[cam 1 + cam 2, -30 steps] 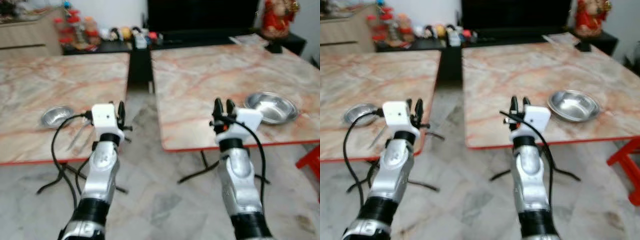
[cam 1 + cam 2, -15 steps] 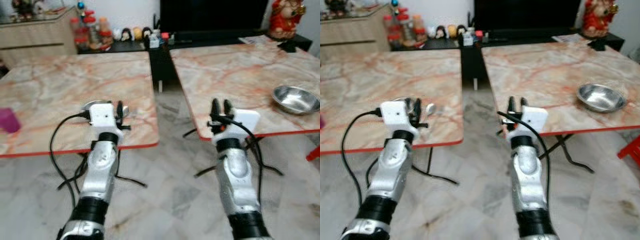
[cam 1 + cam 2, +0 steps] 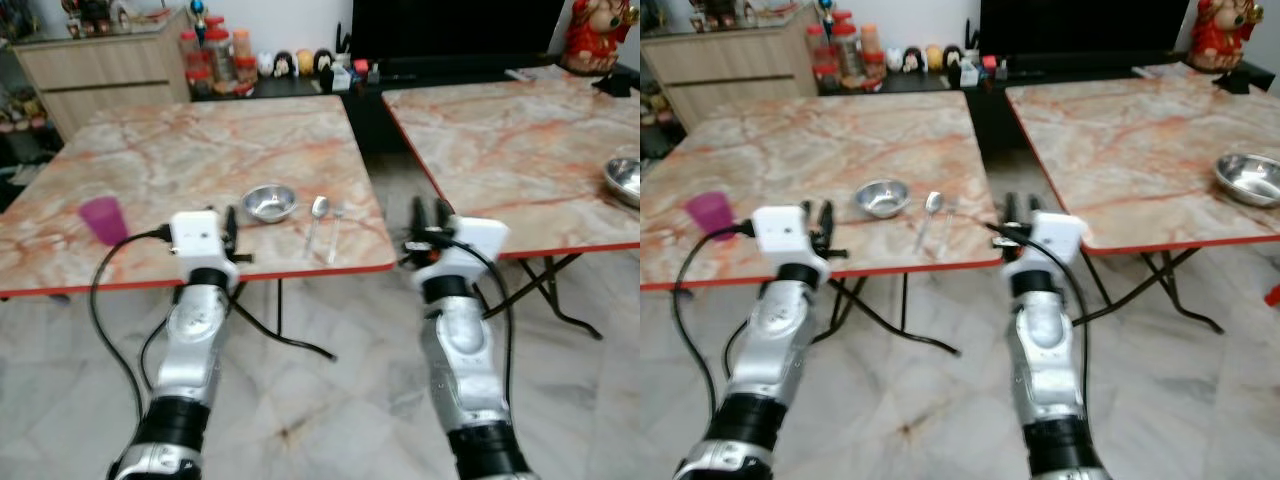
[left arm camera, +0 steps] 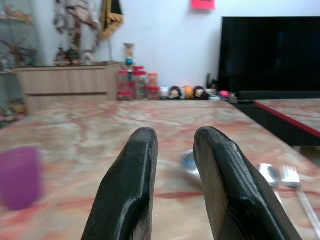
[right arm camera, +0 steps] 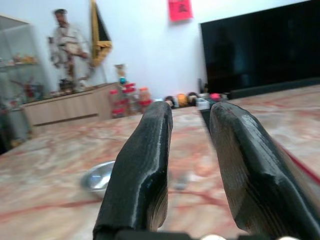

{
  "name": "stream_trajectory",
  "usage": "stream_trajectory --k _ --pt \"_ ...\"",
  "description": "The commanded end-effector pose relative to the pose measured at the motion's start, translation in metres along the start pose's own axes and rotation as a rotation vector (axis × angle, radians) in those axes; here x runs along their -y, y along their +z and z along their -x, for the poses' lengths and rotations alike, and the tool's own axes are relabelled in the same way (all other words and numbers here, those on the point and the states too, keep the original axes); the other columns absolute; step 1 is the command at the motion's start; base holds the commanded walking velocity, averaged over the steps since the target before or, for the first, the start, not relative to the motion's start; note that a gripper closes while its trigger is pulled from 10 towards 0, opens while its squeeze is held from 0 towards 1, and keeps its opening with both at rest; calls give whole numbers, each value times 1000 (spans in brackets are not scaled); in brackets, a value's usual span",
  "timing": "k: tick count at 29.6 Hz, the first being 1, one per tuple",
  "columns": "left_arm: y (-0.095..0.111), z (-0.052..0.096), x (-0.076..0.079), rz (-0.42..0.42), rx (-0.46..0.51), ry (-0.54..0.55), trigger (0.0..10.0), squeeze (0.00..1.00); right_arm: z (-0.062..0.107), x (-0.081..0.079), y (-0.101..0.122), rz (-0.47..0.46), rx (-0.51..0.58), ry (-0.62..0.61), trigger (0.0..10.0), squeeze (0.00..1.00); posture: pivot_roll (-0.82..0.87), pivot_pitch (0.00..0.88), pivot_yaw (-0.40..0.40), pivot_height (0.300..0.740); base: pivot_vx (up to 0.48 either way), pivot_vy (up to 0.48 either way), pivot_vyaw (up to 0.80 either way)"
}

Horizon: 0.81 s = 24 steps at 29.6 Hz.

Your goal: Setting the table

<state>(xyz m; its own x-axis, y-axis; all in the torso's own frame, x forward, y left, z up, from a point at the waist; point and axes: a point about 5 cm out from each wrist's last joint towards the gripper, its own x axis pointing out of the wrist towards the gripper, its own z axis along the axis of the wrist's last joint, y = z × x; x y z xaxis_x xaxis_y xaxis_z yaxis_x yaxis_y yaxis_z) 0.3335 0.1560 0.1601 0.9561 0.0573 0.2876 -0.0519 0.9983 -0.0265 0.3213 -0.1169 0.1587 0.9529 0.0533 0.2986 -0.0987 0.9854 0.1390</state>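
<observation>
Tableware for the setting lies on the left marble-patterned square table with a red edge. Nearest the camera, the two silver arms reach forward above the pale tiled floor. The left gripper hangs just at the near edge of this table, its two long black fingers a narrow gap apart and holding nothing. The right gripper is raised over the gap between the two tables, its fingers likewise slightly parted and empty.

On the table's near half, from the robot's left to right: a translucent purple plastic cup stands upright near the left edge; a small round stainless-steel bowl sits towards the middle; just beside it lie a metal spoon and a metal fork, side by side, handles towards the near edge. Bowl, spoon and fork are apart from one another and from both grippers.

To the right stands a second marble-patterned table, carrying a wider shallow steel bowl at its right side. Beyond both tables are a wooden sideboard, a row of red-capped jars and small figurines on a low dark shelf, a large black television screen, and a red-robed statuette at far right.
</observation>
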Motion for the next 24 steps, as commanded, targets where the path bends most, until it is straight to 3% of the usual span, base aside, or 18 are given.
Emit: stream_trajectory --k 1,14,24 --pt "1 -2 9 16 0 -23 10000 0 0 9 1 13 0 -22 10000 0 -33 0 31 740 0 247 0" --pt "-5 -2 12 111 -51 -27 10000 0 0 9 0 19 -10 -18 10000 0 -33 0 24 740 0 19 0" --pt "-7 -1 15 89 -61 -58 10000 0 1 8 -6 0 -42 -12 10000 0 -34 0 24 740 73 0 -105"
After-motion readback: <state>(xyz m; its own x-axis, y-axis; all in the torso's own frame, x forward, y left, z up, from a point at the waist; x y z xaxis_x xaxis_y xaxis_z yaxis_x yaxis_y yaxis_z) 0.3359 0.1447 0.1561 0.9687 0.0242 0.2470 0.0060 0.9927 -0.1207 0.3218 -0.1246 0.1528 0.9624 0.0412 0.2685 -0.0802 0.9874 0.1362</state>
